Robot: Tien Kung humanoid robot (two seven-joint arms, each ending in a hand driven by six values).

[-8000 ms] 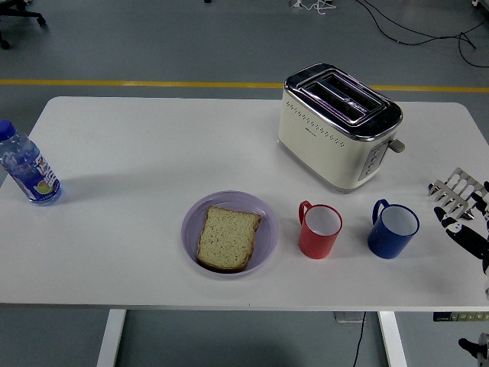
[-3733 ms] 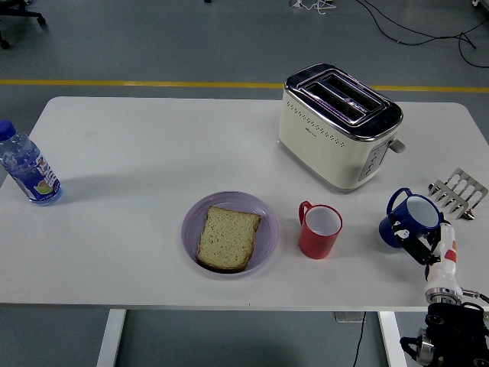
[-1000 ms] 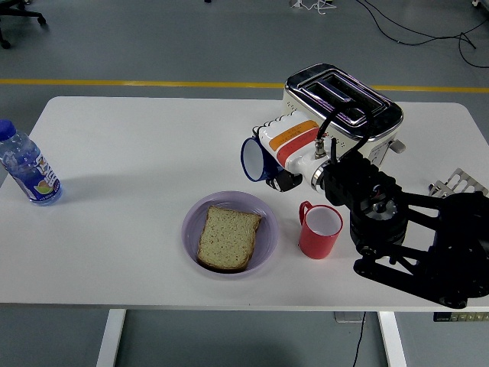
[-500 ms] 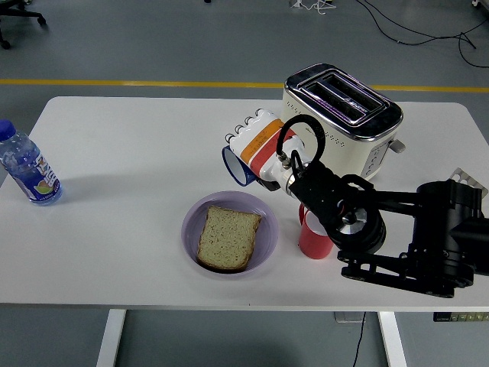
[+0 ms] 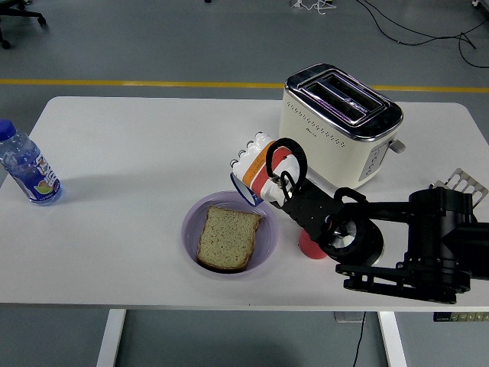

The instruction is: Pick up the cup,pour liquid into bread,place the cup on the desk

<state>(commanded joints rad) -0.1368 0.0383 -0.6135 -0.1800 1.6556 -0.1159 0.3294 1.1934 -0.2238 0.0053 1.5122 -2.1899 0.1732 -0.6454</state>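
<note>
Right hand fingers wrapped around blue cup, tipped over bread in purple bowl

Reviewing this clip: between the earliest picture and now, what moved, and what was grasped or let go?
The right hand came in from the table's right edge, grasped the blue cup, lifted it from its spot right of the red cup, and carried it left. It now holds the cup tipped over the far rim of the purple plate holding the bread. The toaster, bottle and red cup stayed put.
</note>
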